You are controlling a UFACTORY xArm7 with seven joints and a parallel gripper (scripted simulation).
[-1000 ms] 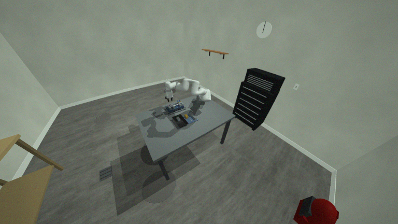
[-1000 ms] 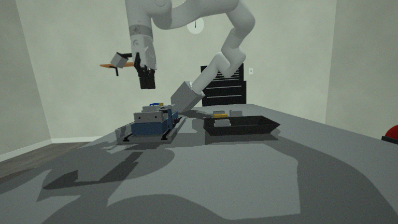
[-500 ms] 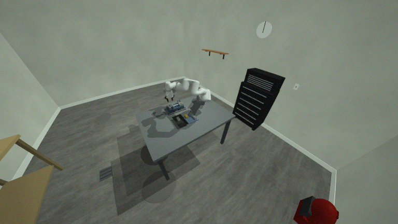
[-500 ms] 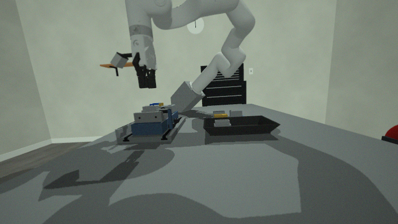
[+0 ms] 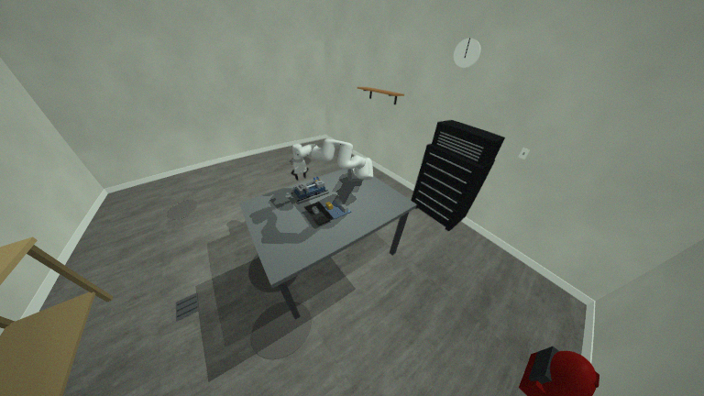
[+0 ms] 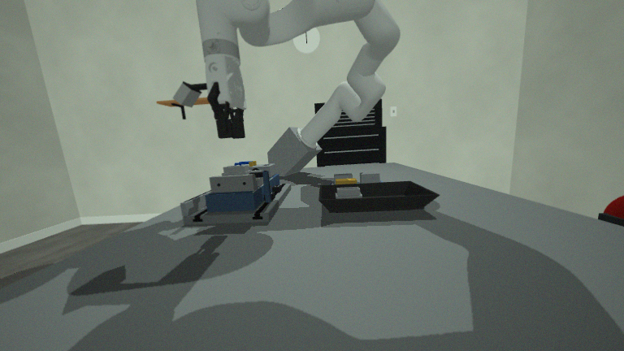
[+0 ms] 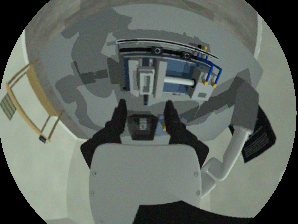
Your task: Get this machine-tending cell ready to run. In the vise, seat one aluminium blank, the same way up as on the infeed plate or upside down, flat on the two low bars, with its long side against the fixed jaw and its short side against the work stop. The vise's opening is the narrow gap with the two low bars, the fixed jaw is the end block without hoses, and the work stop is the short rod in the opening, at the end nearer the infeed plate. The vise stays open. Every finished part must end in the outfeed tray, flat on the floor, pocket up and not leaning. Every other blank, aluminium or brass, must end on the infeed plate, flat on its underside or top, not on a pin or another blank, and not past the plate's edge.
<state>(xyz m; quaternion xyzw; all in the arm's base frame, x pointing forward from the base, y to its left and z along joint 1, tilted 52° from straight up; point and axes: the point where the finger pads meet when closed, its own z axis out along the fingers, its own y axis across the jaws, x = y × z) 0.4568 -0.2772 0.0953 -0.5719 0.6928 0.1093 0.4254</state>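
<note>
My gripper [image 6: 230, 131] hangs open and empty high above the vise [image 6: 237, 194], fingers pointing down. In the wrist view the fingers frame the vise [image 7: 166, 72] from above, and a pale grey block [image 7: 143, 78] lies in or at its opening; I cannot tell what kind of part it is. The black outfeed tray [image 6: 377, 196] stands right of the vise with a grey part [image 6: 348, 192] inside. Behind the tray a brass blank [image 6: 345, 179] and an aluminium blank [image 6: 370, 177] sit on the infeed plate [image 5: 339, 209].
The arm's base link [image 6: 292, 153] stands just behind the vise and tray. Blue hoses [image 7: 212, 72] run along one end of the vise. A black tool cabinet [image 5: 455, 172] stands beyond the table's far corner.
</note>
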